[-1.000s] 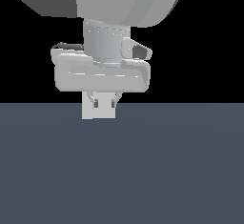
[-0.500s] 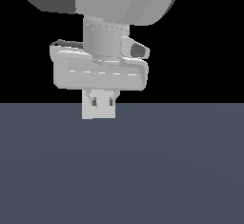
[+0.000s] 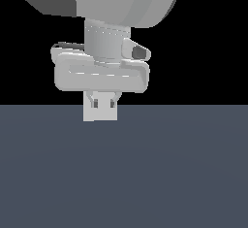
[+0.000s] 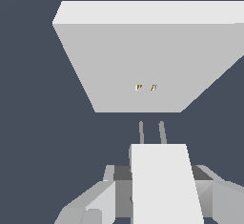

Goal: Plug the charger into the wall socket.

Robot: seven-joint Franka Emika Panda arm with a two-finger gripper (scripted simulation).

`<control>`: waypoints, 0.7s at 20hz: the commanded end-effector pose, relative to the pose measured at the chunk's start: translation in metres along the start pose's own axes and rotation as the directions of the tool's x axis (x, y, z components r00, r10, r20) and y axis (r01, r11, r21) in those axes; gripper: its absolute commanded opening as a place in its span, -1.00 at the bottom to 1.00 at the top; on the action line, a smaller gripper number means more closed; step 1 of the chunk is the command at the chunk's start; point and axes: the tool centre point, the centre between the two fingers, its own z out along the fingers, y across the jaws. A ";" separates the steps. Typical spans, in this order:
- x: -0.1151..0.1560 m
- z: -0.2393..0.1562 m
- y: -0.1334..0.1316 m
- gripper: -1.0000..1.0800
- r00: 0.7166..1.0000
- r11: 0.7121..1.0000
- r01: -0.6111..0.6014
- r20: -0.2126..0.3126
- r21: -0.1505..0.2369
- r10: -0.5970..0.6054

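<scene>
Gripper point(image 4: 159, 197), mine, is clamped on the small plain white block-shaped charger point(image 4: 164, 180), whose two thin grey prongs point(image 4: 151, 131) point at the flat upright white square wall socket point(image 4: 152, 61). Prong tips sit near the panel's face, apart from it, roughly in line with its two tiny dark holes point(image 4: 145, 87). In the exterior view the block point(image 3: 101, 110) hangs low over the dark grey floor point(image 3: 145, 173). To seat it well, I judge I should advance straight, level, and slowly.
</scene>
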 end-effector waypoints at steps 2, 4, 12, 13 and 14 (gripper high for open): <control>0.008 0.004 0.000 -1.00 1.000 1.000 0.000 0.000 0.000 0.000; 0.014 0.007 0.000 -1.00 1.000 1.000 0.000 0.000 0.001 0.000; 0.037 0.020 -0.001 -1.00 1.000 1.000 0.002 0.001 0.002 -0.002; 0.039 0.020 -0.001 -1.00 1.000 1.000 0.002 0.001 0.002 -0.002; 0.039 0.021 -0.001 -1.00 1.000 1.000 0.002 0.001 0.002 -0.002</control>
